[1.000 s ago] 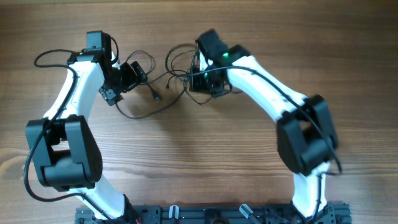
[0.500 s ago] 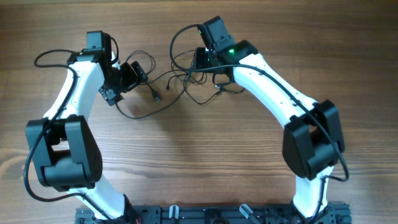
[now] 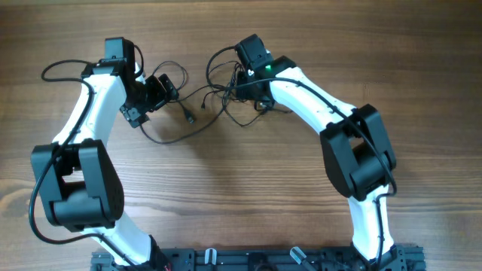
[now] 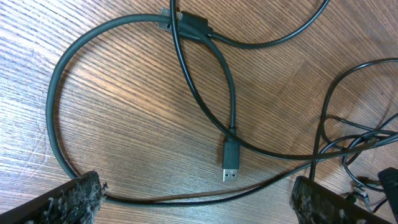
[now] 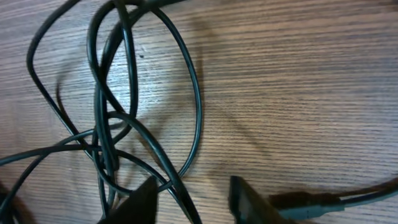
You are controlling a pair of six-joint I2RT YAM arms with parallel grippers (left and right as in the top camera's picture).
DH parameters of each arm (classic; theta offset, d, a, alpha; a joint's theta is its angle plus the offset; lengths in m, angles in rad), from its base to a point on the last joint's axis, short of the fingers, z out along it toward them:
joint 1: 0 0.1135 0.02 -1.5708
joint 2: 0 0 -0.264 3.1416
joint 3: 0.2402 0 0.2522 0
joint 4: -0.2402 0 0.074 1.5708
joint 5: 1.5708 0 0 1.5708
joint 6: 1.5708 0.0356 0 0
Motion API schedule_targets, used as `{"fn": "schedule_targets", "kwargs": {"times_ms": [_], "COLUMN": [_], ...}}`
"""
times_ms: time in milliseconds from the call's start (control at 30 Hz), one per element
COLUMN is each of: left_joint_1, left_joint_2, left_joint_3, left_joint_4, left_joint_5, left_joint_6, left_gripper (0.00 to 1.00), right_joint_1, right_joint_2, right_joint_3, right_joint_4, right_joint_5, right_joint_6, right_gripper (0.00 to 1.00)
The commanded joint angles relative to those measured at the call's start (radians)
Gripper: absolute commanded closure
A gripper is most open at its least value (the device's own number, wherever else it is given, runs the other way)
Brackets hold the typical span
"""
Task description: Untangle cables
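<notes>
Early untangling: L gripper (image 4: pixel 196 190) & R gripper (image 5: pixel 194 198) spread, empty, over cables (image 4: pixel 231 163); next prob. pinch one strand, pull clear.

Robot lab (plain wood-grain table (image 3: pixel 226 188)).

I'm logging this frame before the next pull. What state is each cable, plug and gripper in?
cables: tangled, with loose loops crossing each other on the table.
USB plug: unplugged, lying flat on the wood, nothing gripping it.
left gripper: open, fingers astride one cable strand.
right gripper: open, low over the crossing loops, a strand between its fingers.
</notes>
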Motion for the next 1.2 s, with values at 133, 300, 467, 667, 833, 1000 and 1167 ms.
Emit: {"fn": "schedule_targets", "kwargs": {"times_ms": [133,300,467,667,833,1000,1167], "left_joint_1": [0.000,0.000,0.000,0.000,0.000,0.000,0.000], "left_joint_2": [-0.014,-0.014,-0.014,-0.014,-0.014,-0.014,-0.014], "left_joint_3": [-0.005,-0.005,-0.005,-0.005,-0.005,-0.005,-0.005], "left_joint_4": [-0.001,-0.001,-0.001,-0.001,-0.001,-0.001,-0.001], "left_joint_5": [0.008,0.008,0.008,0.008,0.008,0.008,0.008], "left_joint_6": [0.016,0.016,0.015,0.016,0.015,0.015,0.015], "left_gripper": [0.00,0.00,0.00,0.00,0.00,0.00,0.00], "right_joint_1": [0.000,-0.005,-0.044,-0.088,-0.090,-0.090,-0.090], "right_joint_2": [0.015,0.011,-0.046,-0.147,-0.175,-0.169,-0.169], "right_joint_3": [-0.009,-0.008,0.006,0.008,0.008,0.008,0.007], "right_joint_4": [-0.014,-0.084,-0.175,-0.179,-0.162,-0.141,-0.141], "right_joint_5": [-0.001,-0.035,-0.164,-0.314,-0.312,-0.309,-0.314], "right_joint_6": [0.006,-0.138,-0.179,-0.229,-0.229,-0.229,-0.228], "right_gripper": [0.89,0.96,0.96,0.96,0.92,0.96,0.96]}}
